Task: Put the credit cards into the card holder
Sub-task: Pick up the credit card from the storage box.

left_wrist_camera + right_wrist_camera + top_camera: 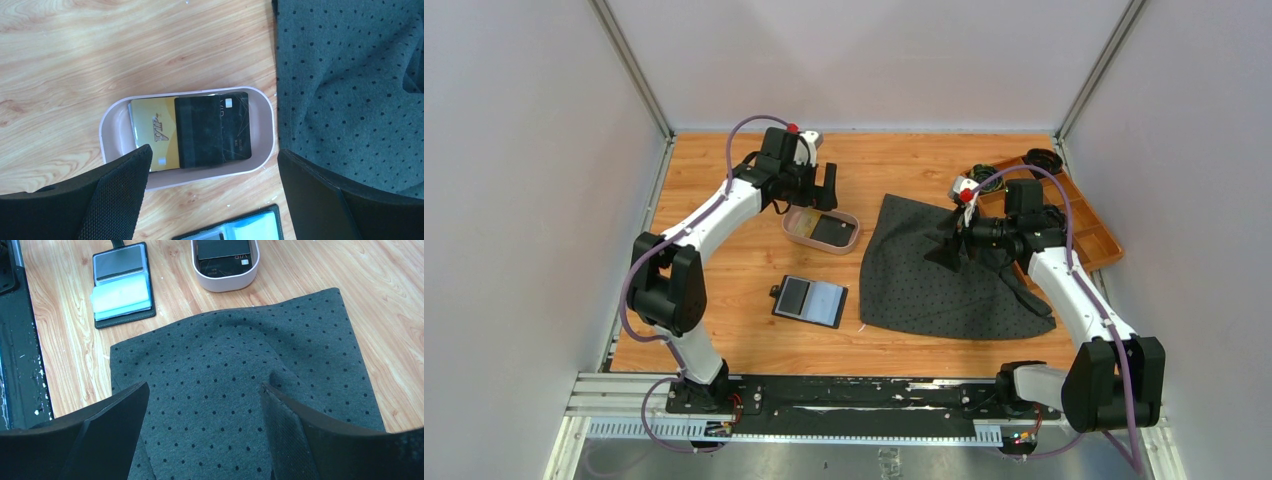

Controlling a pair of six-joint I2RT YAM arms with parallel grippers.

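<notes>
Thin, stiff, likely slick credit cards [200, 132] lay in the tray [112, 135] (probably best pinched by an edge). Left gripper [214, 150] and right gripper [204, 385] gaped wide.

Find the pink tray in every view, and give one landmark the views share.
Top external: the pink tray sits left of centre, just left of the cloth.
Left wrist: mid-frame, holding a gold card and a black card.
Right wrist: at the top edge, near the centre, partly cut off.
Shared landmark: the dotted grey cloth, close beside the tray in all three.
</notes>
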